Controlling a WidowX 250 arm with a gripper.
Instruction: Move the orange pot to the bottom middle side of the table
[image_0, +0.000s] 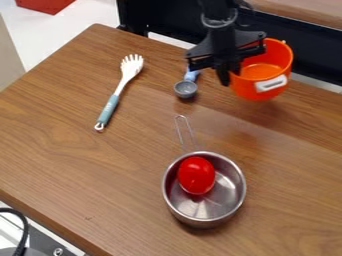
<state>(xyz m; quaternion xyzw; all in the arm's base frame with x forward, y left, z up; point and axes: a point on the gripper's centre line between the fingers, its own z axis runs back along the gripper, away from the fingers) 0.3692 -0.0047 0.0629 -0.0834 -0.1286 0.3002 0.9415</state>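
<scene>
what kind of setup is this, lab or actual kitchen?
Likely a lab mock-up: a robot gripper hangs over a wood-grain table set with kitchenware, including an orange pot, a metal saucepan and a pasta fork.

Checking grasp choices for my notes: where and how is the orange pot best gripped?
Probably by the rim wall of the orange pot on the picture's left, coming from above, with the tool straddling it. The wall looks thin, the mouth opens upward, and the tool is at that side.
</scene>
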